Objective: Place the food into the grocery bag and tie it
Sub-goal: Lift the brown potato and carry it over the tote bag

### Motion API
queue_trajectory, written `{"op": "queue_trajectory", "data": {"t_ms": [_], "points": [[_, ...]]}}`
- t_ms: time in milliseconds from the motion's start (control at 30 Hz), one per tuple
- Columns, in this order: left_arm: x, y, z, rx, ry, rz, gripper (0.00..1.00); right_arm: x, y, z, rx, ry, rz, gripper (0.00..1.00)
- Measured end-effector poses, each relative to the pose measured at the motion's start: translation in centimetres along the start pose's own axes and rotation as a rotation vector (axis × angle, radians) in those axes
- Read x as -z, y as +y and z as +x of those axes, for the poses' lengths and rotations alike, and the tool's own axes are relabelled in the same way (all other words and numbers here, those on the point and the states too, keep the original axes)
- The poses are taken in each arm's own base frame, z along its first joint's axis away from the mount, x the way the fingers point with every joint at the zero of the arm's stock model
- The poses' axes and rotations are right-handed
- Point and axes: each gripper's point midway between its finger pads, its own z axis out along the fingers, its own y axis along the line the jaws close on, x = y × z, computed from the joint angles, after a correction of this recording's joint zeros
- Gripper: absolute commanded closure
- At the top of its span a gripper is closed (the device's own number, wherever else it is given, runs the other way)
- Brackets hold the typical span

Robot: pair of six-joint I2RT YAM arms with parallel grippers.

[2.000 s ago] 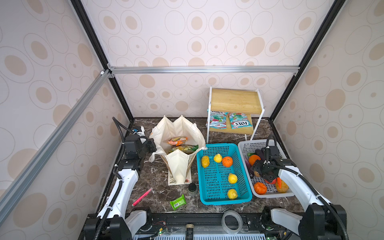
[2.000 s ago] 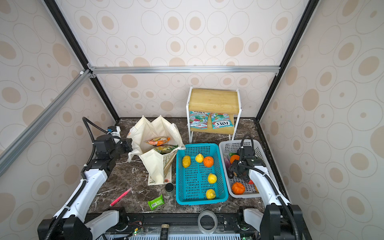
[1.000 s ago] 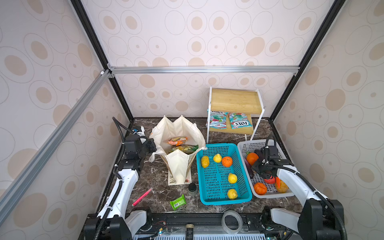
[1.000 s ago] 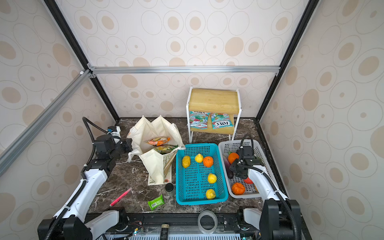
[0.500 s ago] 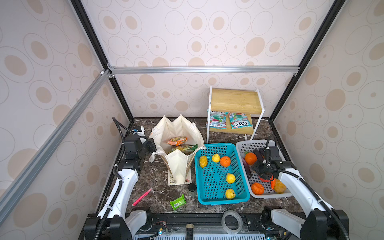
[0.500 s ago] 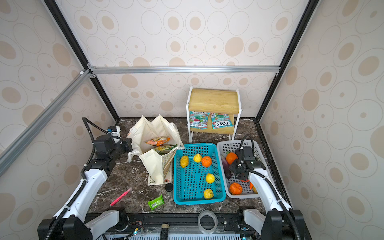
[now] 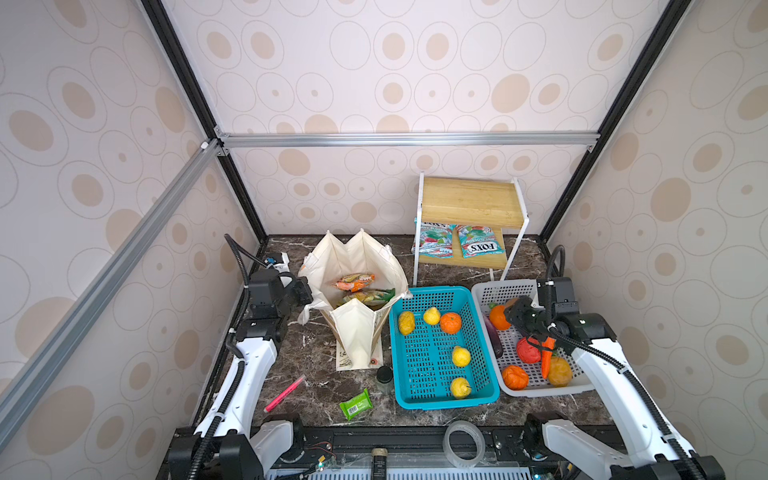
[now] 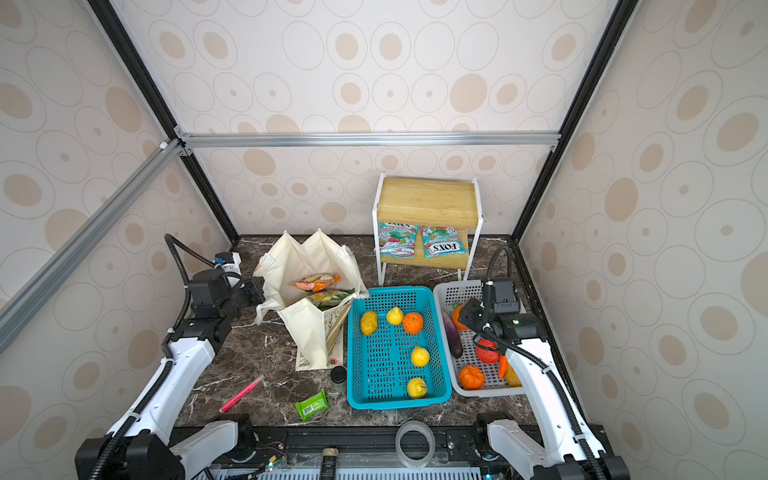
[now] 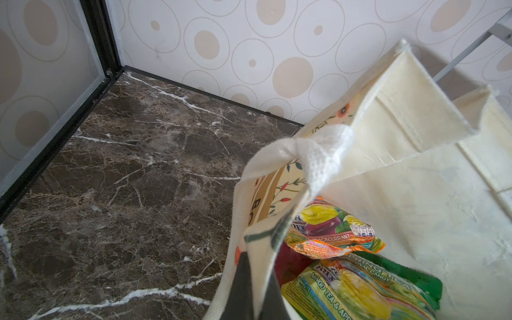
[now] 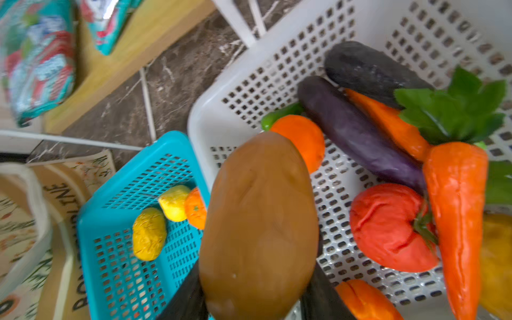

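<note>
The cream grocery bag point(image 7: 360, 259) point(image 8: 309, 257) point(image 9: 415, 194) stands open at the back left, with two shiny snack packets point(image 7: 355, 282) point(image 9: 332, 238) inside it. My left gripper point(image 7: 306, 291) point(image 8: 258, 291) point(image 9: 256, 285) is shut on the bag's left wall, one finger inside and one outside. My right gripper point(image 7: 514, 311) point(image 8: 467, 311) point(image 10: 253, 291) is shut on a brown potato point(image 10: 260, 216), held above the left side of the white basket point(image 7: 498, 287) point(image 10: 202, 116). More food lies in that basket: a tomato point(image 10: 393, 227), carrots point(image 10: 454, 210) and an aubergine point(image 10: 357, 133).
A blue basket point(image 7: 428, 291) point(image 10: 91, 207) with yellow and orange fruit sits between bag and white basket. A wooden shelf point(image 7: 471, 201) holding two teal packets stands behind. A pink marker point(image 7: 284, 392), green packet point(image 7: 355, 404), small dark jar point(image 7: 384, 376) and tape roll point(image 7: 463, 438) lie near the front.
My right gripper has come up out of the white basket with the potato and shifted toward its left side. Both baskets slid slightly left. The left arm has not moved.
</note>
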Motion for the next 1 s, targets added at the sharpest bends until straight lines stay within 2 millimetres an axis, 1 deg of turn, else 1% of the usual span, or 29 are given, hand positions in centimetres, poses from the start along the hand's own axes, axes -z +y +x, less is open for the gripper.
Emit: {"op": "queue_trajectory", "data": {"t_ms": [67,133,233,367,433,500,567,700,800,900,1000], "points": [[0.0,0.0,0.0,0.000,0.000,0.000,1.00,1.0,2.6,0.0,0.072,-0.012,-0.035,0.61],[0.0,0.0,0.0,0.000,0.000,0.000,1.00,2.2,6.1,0.2,0.162,-0.029,-0.086,0.61],[0.0,0.0,0.0,0.000,0.000,0.000,1.00,3.4,10.7,0.3,0.254,-0.045,-0.145,0.61],[0.0,0.0,0.0,0.000,0.000,0.000,1.00,3.8,16.5,0.4,0.356,-0.062,-0.202,0.61],[0.0,0.0,0.0,0.000,0.000,0.000,1.00,3.8,20.0,0.9,0.413,-0.065,-0.234,0.61],[0.0,0.0,0.0,0.000,0.000,-0.001,1.00,3.6,23.7,1.8,0.465,-0.069,-0.276,0.61],[0.0,0.1,0.0,0.000,0.000,-0.004,1.00,3.3,26.6,2.9,0.504,-0.069,-0.314,0.61],[0.0,0.1,0.0,0.000,0.000,-0.005,1.00,2.7,30.8,5.1,0.545,-0.049,-0.386,0.60],[0.0,0.1,0.0,0.000,0.001,-0.005,1.00,2.2,32.9,6.2,0.562,-0.040,-0.431,0.60],[0.0,0.1,0.0,0.000,0.001,-0.004,1.00,1.8,34.6,6.9,0.567,-0.031,-0.471,0.60],[0.0,0.1,0.0,0.000,0.001,-0.004,1.00,0.6,36.6,8.1,0.578,0.005,-0.502,0.60]]}}
